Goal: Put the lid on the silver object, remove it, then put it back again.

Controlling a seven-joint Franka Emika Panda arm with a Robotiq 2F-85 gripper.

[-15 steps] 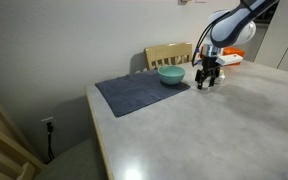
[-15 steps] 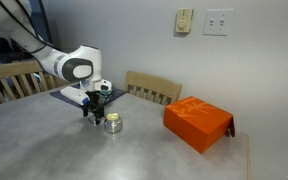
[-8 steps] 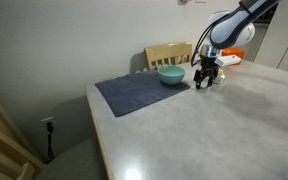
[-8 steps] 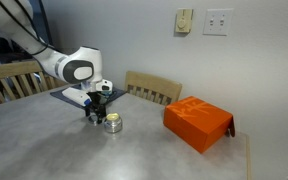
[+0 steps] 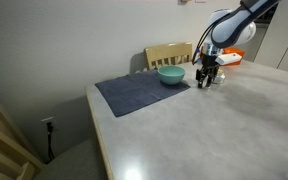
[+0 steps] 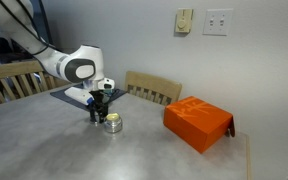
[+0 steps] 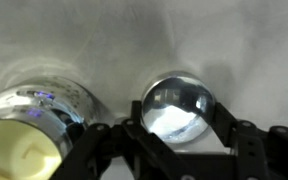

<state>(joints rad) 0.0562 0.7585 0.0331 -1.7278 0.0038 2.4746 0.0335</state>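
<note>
Pincer (image 6: 97,116) shifted, closing on lid (image 7: 179,108), seemingly flat, beside silver object (image 7: 34,112)

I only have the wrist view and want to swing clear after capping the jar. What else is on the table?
Observer: An orange box sits on the table, well apart from the jar, on its side away from the gripper.
Operator: And on the gripper's side?
Observer: A teal bowl rests on a dark mat, close by.
Operator: Past the table?
Observer: A wooden chair stands just behind the table's edge.
</note>
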